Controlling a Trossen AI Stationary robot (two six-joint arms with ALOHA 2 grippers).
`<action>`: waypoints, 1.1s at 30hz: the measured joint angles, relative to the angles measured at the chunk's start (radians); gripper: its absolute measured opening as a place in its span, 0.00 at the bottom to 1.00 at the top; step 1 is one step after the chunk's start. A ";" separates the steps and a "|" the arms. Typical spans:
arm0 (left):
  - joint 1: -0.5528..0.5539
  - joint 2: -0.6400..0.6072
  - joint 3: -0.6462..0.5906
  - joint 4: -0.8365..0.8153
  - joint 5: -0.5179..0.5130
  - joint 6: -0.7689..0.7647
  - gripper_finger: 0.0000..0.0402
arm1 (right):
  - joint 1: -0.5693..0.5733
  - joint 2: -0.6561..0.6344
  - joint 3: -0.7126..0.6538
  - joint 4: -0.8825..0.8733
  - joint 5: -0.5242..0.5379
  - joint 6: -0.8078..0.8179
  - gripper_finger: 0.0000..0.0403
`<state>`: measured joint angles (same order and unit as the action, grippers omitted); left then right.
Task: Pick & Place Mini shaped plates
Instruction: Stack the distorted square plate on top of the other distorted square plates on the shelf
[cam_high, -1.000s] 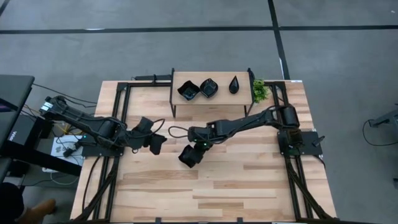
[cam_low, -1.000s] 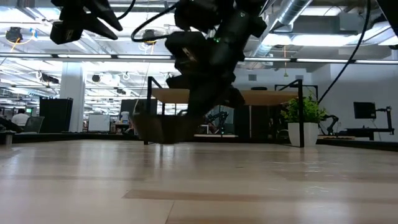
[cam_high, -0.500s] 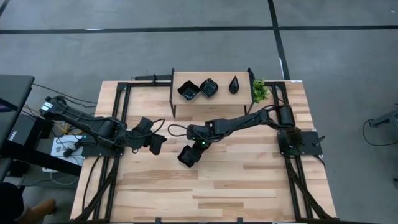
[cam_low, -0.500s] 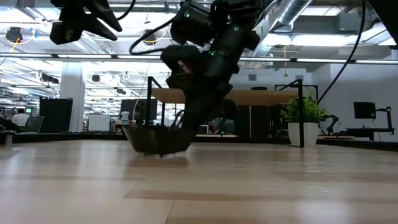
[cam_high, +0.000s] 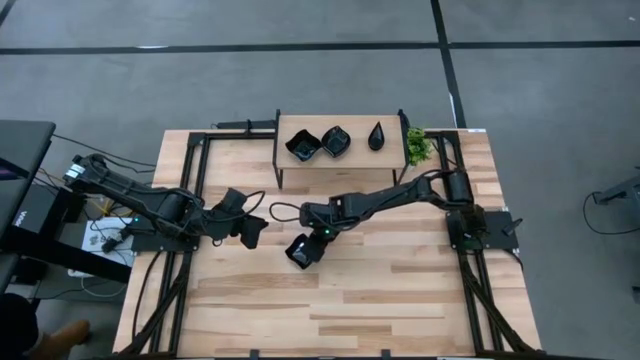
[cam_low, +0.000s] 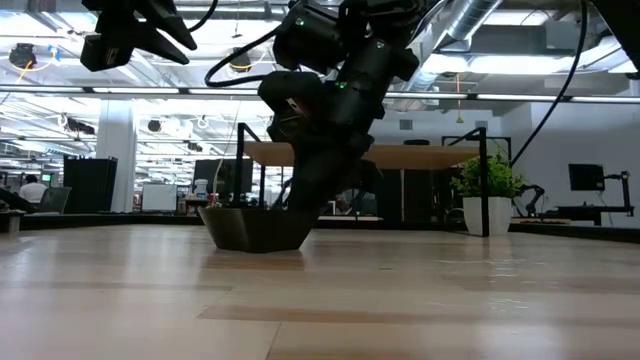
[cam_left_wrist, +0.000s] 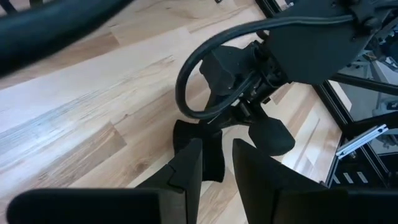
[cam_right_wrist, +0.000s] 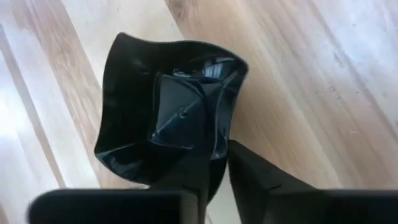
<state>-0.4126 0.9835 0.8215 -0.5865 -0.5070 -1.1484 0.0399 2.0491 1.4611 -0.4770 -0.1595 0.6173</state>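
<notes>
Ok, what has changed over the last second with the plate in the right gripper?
The right gripper lowered the small black angular plate from tilted in the air to flat on the wooden table, fingers still on its rim. The left gripper and the three black dishes on the wooden shelf stayed put.

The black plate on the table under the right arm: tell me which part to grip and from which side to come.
Grip the raised rim of the black plate, coming down from above, one finger inside and one outside the wall. It sits upright on the table with walls flaring upward in the low view, so the thin edge is the only graspable part. The right gripper already straddles the rim like this.
</notes>
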 joint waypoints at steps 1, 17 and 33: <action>0.000 0.000 0.000 0.000 0.000 0.000 0.23 | -0.002 0.000 0.000 0.000 -0.002 -0.007 0.16; -0.001 0.013 0.001 0.015 0.013 0.052 0.23 | -0.020 -0.309 -0.003 -0.383 0.055 -0.249 0.29; 0.061 0.333 0.001 0.206 0.226 0.101 0.23 | 0.071 -0.984 -0.464 -0.246 0.194 -0.173 0.23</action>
<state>-0.3513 1.3162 0.8227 -0.3808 -0.2814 -1.0476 0.1108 1.0646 0.9975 -0.7228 0.0343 0.4447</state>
